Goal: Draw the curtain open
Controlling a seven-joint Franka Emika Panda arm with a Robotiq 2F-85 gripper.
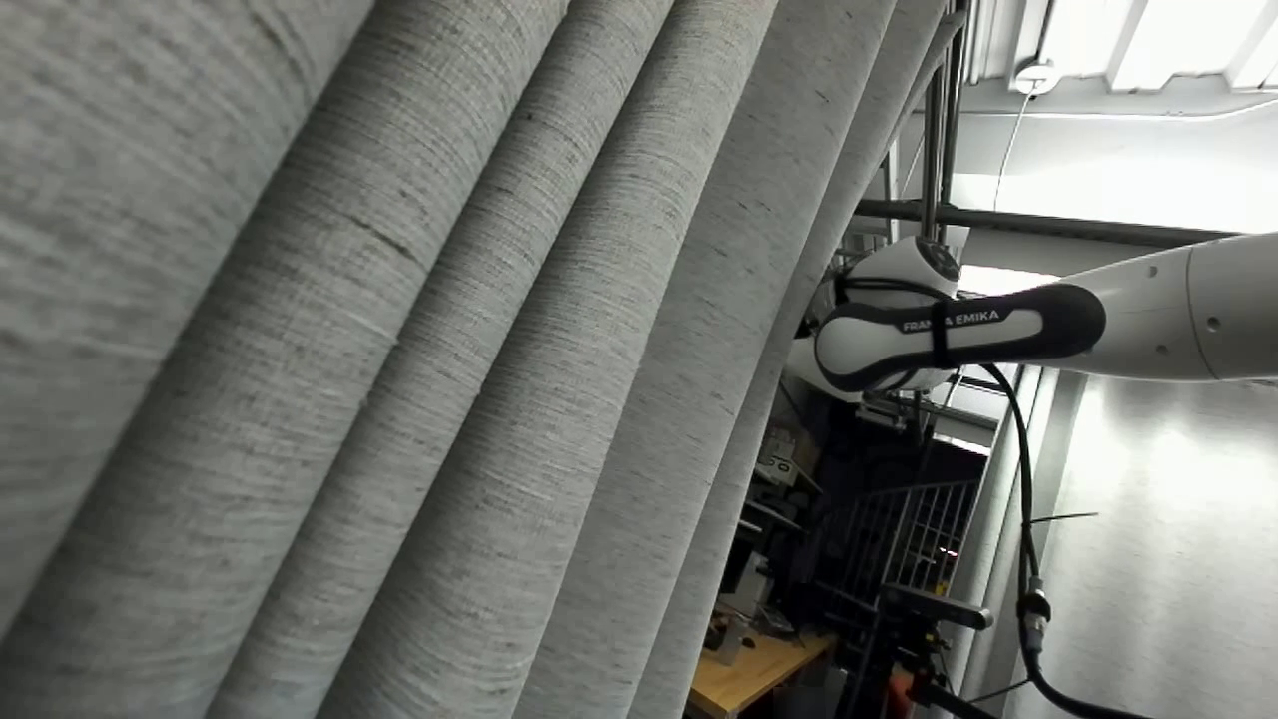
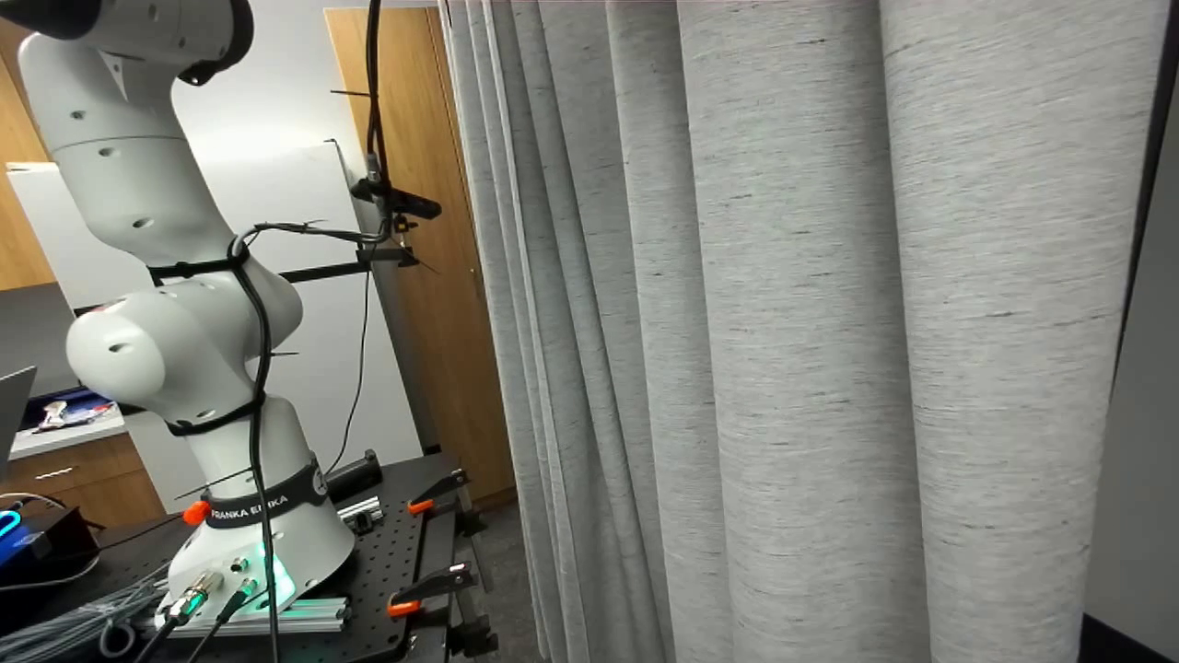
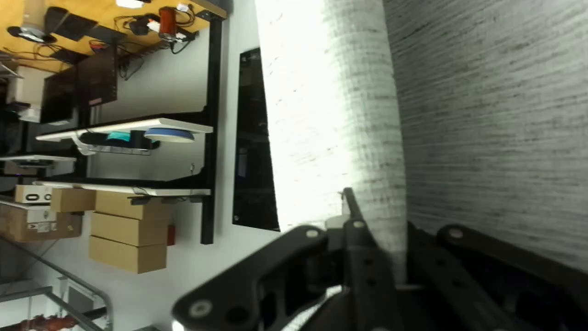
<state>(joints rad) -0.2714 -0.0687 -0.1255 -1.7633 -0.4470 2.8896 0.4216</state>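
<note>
The grey curtain (image 2: 801, 368) hangs in deep folds, filling much of both exterior views. Up close in the wrist view, a bright fold runs down into the gripper (image 3: 380, 218), whose jaws stand near each other, pinching the cloth between them. From outside I can't make out that grip: in an exterior view the arm (image 1: 1058, 320) reaches across and its end is lost at the curtain's edge; in an exterior view its top runs out of sight.

Beyond the fold, the wrist view alone shows a dark panel (image 3: 252, 142) on the wall, with shelves (image 3: 115, 128) and boxes (image 3: 128, 227) beside it, all well back. A desk (image 1: 754, 679) sits past the cloth in an exterior view. There is room by the curtain's bunched side, where in an exterior view a strip of floor (image 2: 511, 580) separates it from the table (image 2: 385, 534).
</note>
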